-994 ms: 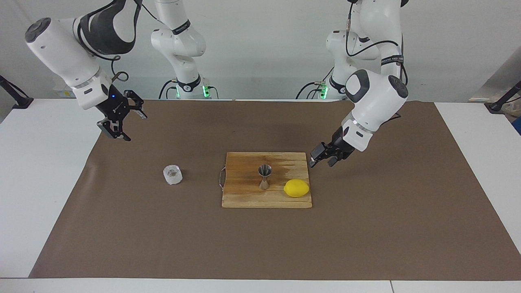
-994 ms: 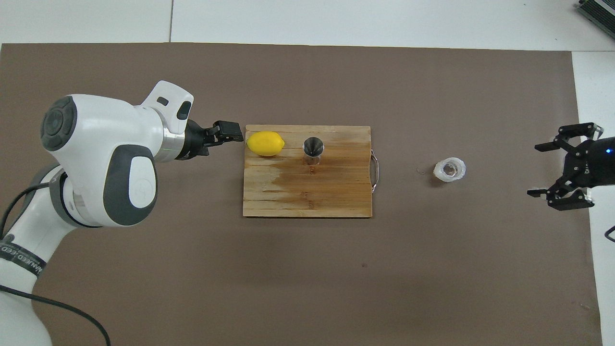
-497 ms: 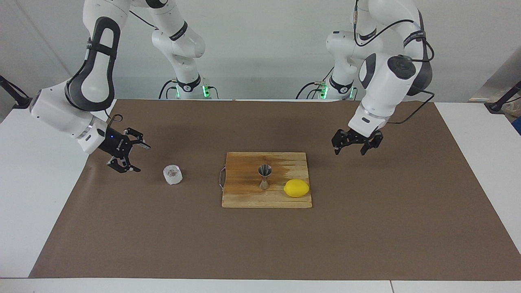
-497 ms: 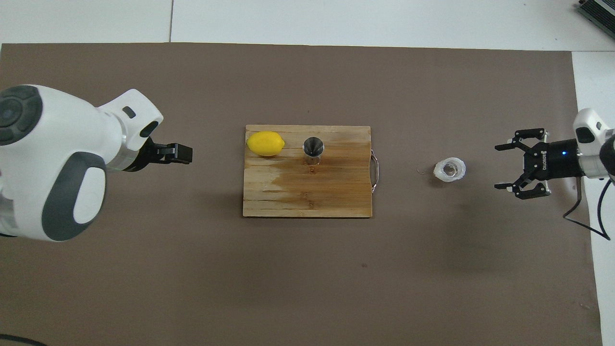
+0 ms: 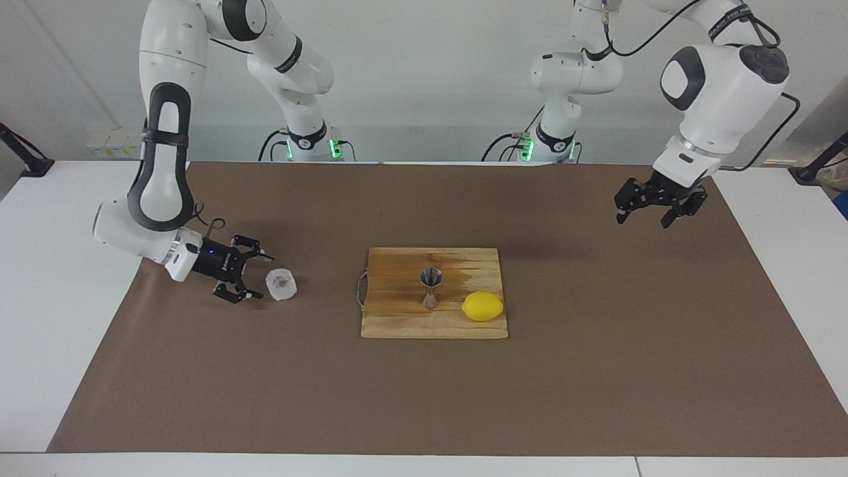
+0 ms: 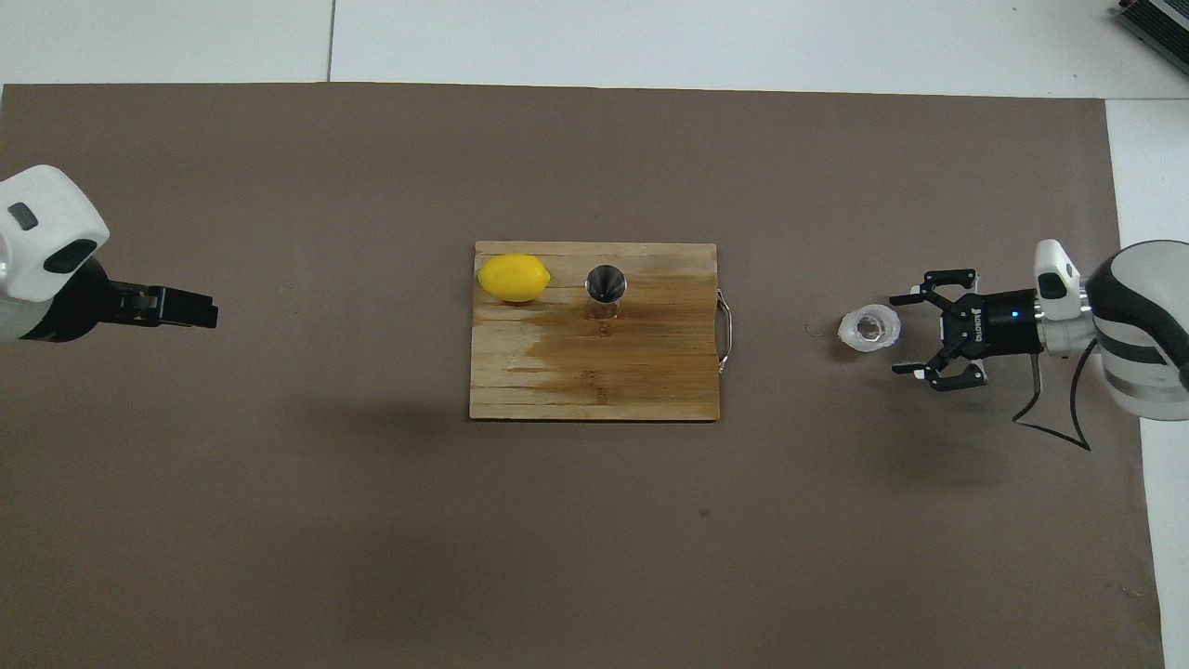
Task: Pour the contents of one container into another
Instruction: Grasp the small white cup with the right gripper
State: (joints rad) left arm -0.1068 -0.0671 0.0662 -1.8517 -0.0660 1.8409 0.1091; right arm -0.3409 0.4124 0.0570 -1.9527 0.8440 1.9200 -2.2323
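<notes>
Overhead view: small clear whitish glass tumbler [image 6: 869, 329] stands upright.

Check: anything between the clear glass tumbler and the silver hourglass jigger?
Only bare brown mat, then the wooden cutting board's metal handle and bare wood. The overhead view shows it between the clear glass tumbler and the silver hourglass jigger.
</notes>
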